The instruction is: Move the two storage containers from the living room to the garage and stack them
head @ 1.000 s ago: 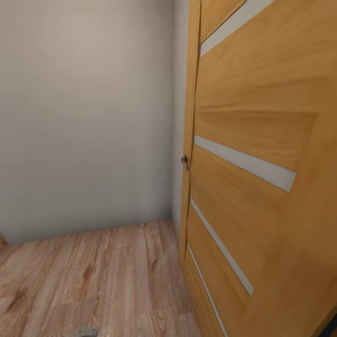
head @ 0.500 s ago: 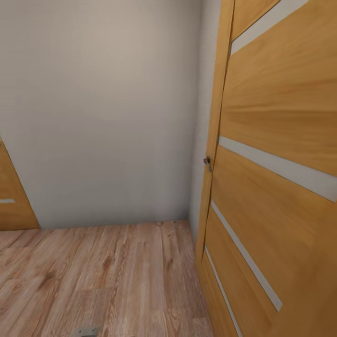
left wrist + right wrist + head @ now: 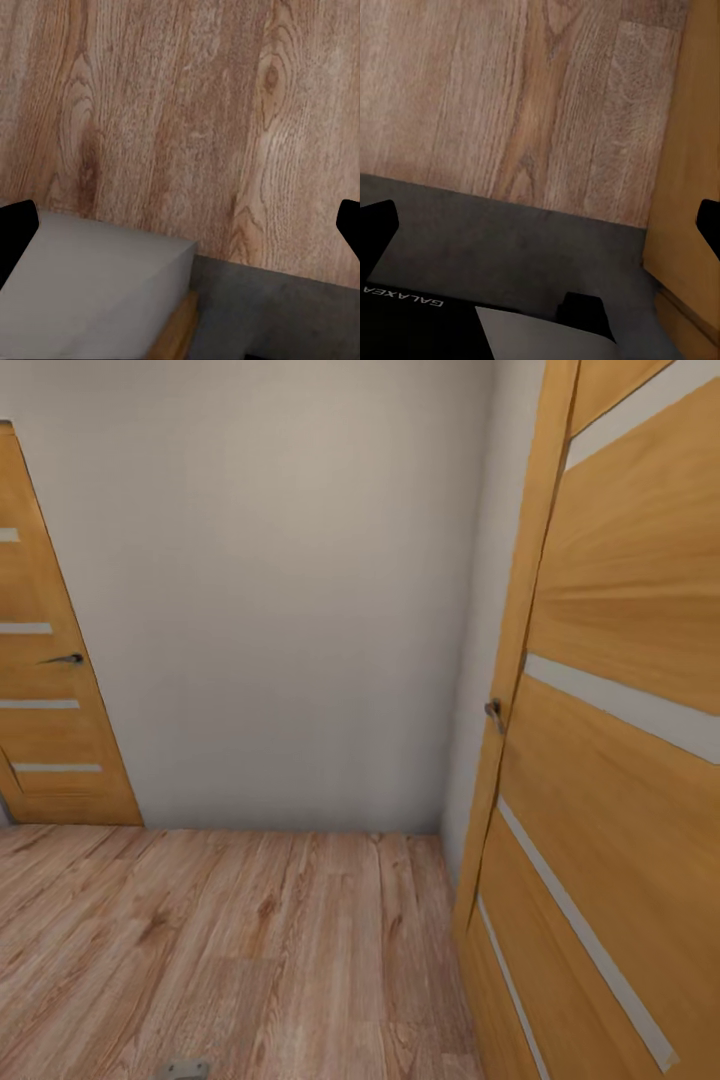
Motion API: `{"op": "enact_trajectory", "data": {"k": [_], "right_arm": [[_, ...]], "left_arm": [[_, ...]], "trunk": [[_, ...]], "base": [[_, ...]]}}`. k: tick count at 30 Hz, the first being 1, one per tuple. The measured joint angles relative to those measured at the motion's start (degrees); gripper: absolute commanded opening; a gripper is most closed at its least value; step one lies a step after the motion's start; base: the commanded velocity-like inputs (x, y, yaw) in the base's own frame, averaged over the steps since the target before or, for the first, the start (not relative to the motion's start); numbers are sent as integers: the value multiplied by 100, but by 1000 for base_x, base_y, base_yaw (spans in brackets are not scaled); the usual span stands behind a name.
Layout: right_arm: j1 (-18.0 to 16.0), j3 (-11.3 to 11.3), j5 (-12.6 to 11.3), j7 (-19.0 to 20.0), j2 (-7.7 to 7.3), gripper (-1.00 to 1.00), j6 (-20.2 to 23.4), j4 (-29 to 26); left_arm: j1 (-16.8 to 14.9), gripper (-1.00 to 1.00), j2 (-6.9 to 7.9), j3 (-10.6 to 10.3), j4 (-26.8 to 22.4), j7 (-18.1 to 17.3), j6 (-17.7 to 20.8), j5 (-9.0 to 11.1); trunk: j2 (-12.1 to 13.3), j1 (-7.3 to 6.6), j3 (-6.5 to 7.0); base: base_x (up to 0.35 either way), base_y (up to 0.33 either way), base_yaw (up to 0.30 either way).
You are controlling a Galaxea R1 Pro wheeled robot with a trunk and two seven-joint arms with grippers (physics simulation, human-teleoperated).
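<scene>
Robot in transit through a wood-floored corner, with no bin in sight

A pale wall faces the robot, a big wooden door with glass slats stands close on the right with its small handle, a second door sits far left, and plank floor runs below; the left gripper and right gripper both hang spread wide and empty over the planks, and where the two storage containers are cannot be told; judging by the task, such shallow open bins should be light and stiff, best pinched on a low wall
</scene>
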Motion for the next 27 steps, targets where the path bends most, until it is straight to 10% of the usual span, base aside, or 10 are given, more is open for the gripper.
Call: {"op": "enact_trajectory", "data": {"k": [27], "right_arm": [[-7,1,-5,-16,-106,100,-79,11]], "left_arm": [[32,100,-107,24,4,-17,16,0]], "trunk": [[0,-3,0]], "base": [[72,29,13]]}}
